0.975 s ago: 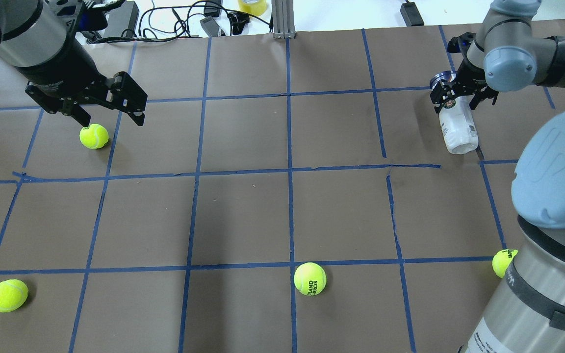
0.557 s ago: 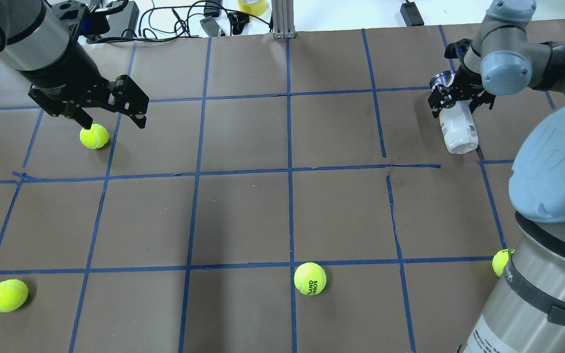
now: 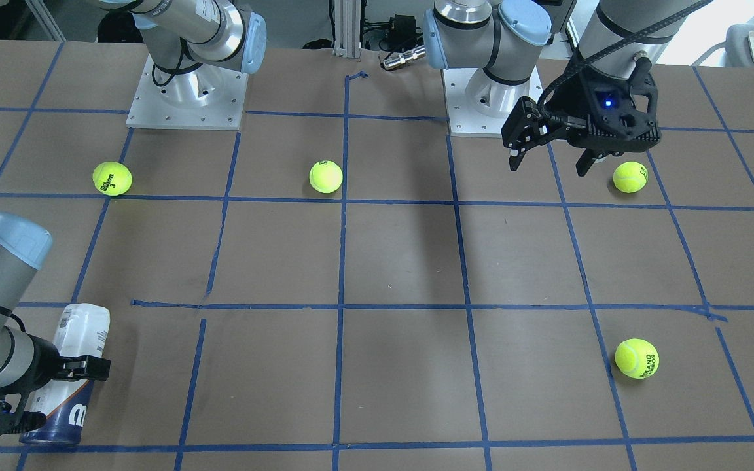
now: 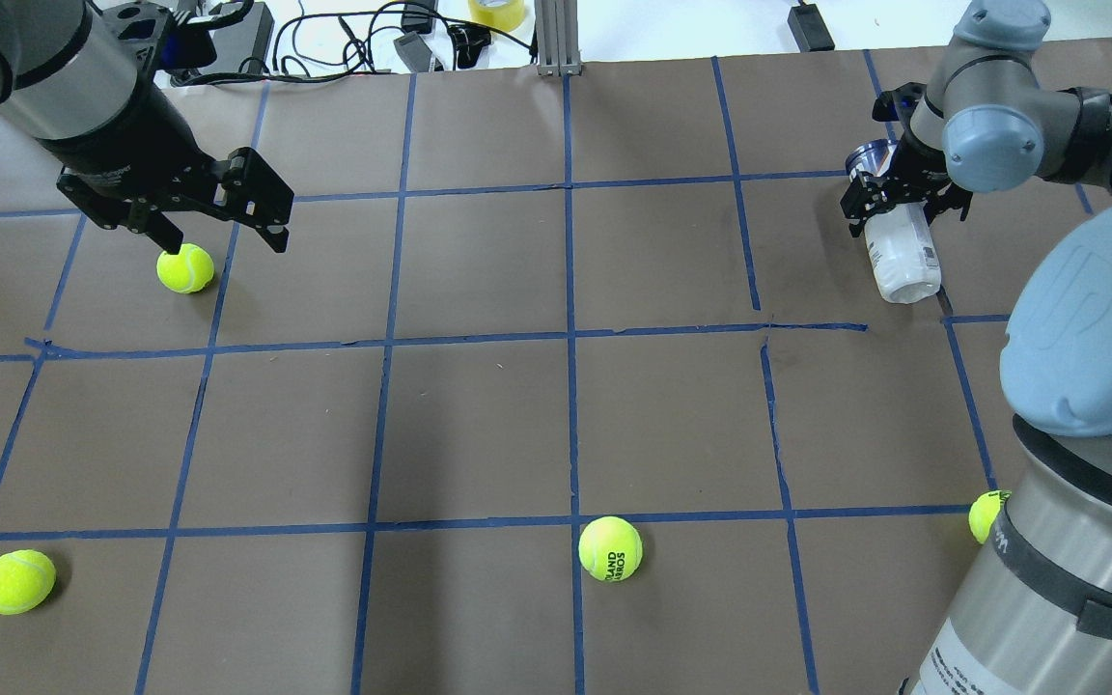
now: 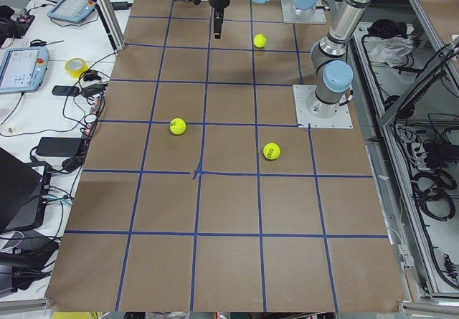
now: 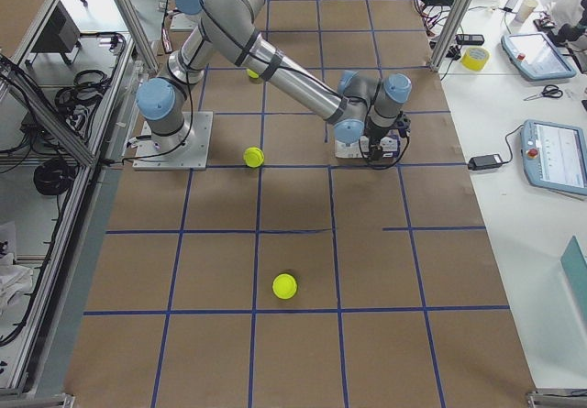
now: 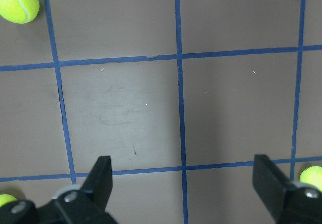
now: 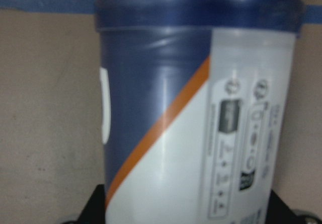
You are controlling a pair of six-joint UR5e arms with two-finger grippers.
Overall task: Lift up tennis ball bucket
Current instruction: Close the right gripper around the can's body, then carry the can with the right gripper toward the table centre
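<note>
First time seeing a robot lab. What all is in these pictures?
table: one, brown with blue tape grid.
tennis ball bucket: one, white with navy end, lying on its side, far right.
tennis balls: four, yellow-green, scattered across the grid.
power adapter: one, black, beyond the far edge.
tape roll: one, yellow, beyond the far edge.
left gripper: one, black, open, high above the table.
right gripper: one, black, straddling the bucket; grip unclear.

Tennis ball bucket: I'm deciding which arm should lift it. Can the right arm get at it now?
Probably yes: the right pincer straddles the tennis ball bucket, which lies on its side, with nothing between them.
</note>
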